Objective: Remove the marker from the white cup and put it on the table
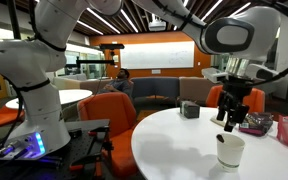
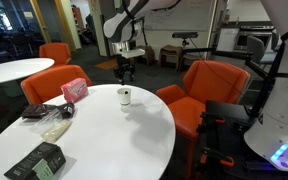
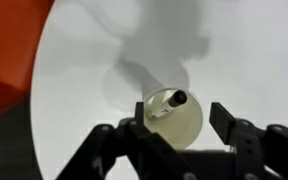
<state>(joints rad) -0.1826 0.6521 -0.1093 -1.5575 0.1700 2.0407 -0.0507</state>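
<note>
Office lounge with orange seating; large round white table (image 1: 174, 145) in the foreground.

- Jaws: spread wide, gripping nothing.
- Gripper (image 3: 175, 122): pointing down, directly above the white cup (image 3: 172, 112); fingers (image 3: 227, 120) on either side of the rim in the wrist view; clear of the cup in an exterior view (image 1: 232, 118).
- Marker (image 3: 177, 98): white with a dark end, standing inside the cup, leaning on the rim, end poking just above it.
- Cup: upright on the table, near its edge, apart from other items.
- Pink box (image 2: 75, 89): on the table, well apart from the cup.
- Dark box (image 2: 36, 160): at the table's near edge in that exterior view.
- Orange chair (image 2: 209, 85): beside the table.
- Smaller white table (image 2: 14, 68): further back.
</note>
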